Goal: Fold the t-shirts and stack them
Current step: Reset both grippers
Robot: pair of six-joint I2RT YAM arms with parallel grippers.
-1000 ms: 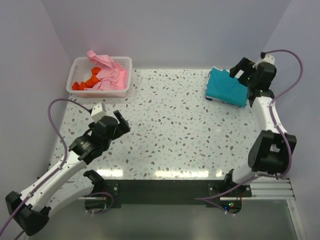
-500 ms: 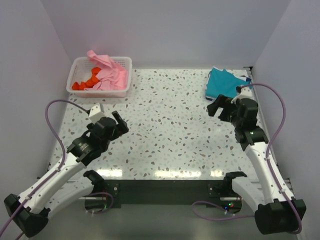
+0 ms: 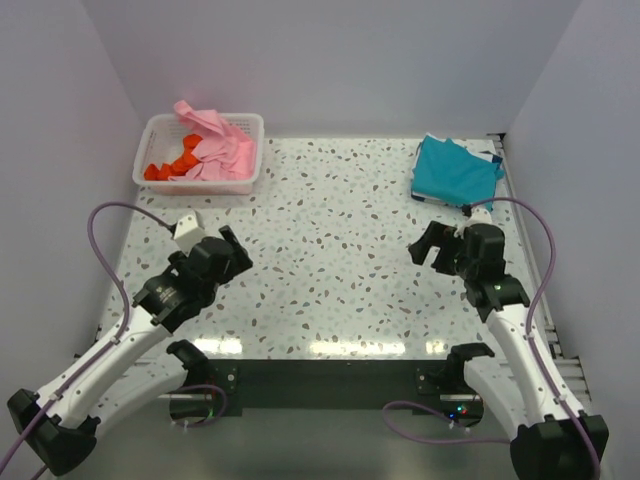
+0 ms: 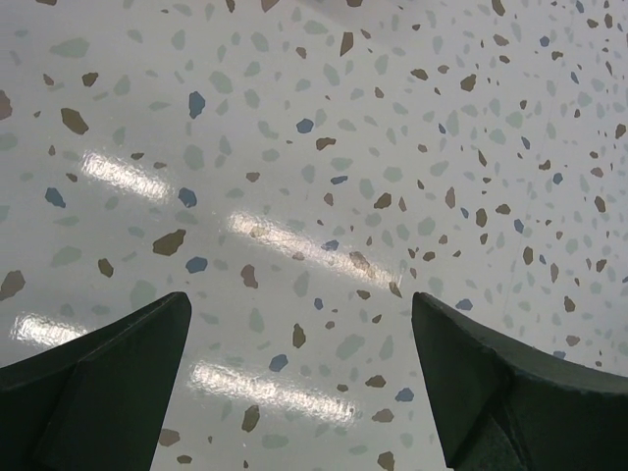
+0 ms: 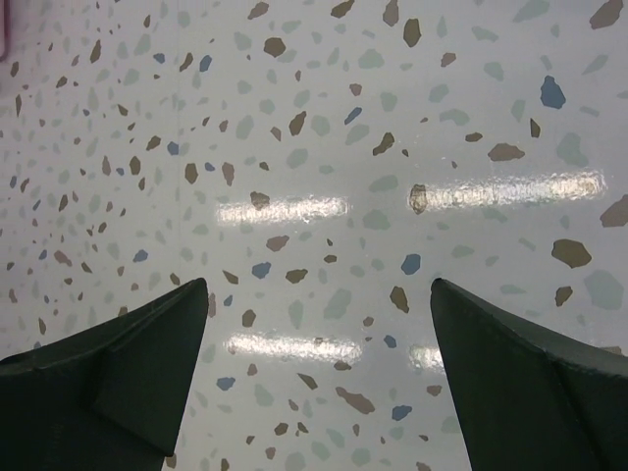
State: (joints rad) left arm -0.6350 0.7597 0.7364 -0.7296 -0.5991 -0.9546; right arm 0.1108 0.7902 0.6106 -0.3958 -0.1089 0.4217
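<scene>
The folded teal cloth t-shirt (image 3: 455, 172) lies flat at the far right corner of the table, free of both arms. A sliver of white and dark blue cloth (image 3: 489, 157) shows from under its right edge. At the far left corner, a crumpled pink t-shirt (image 3: 215, 145) spills over the rim of the white slatted plastic basket (image 3: 256, 122), with an orange-red t-shirt (image 3: 165, 167) bunched in the basket's left end.

The right gripper (image 3: 426, 250) is nearer than the teal shirt and well apart from it. Its dark fingers (image 5: 128, 363) are spread wide with nothing between them but bare surface. The left gripper (image 3: 238, 250) is over the near left part of the table, and its fingers (image 4: 108, 363) are likewise parted wide and empty.

Both wrist views look down on the white speckled tabletop (image 3: 330, 250), which is glossy with streaks of reflected light and flecks of brown, blue and grey-green. Plain pale walls (image 3: 330, 60) close in the table at the back and on both sides.
</scene>
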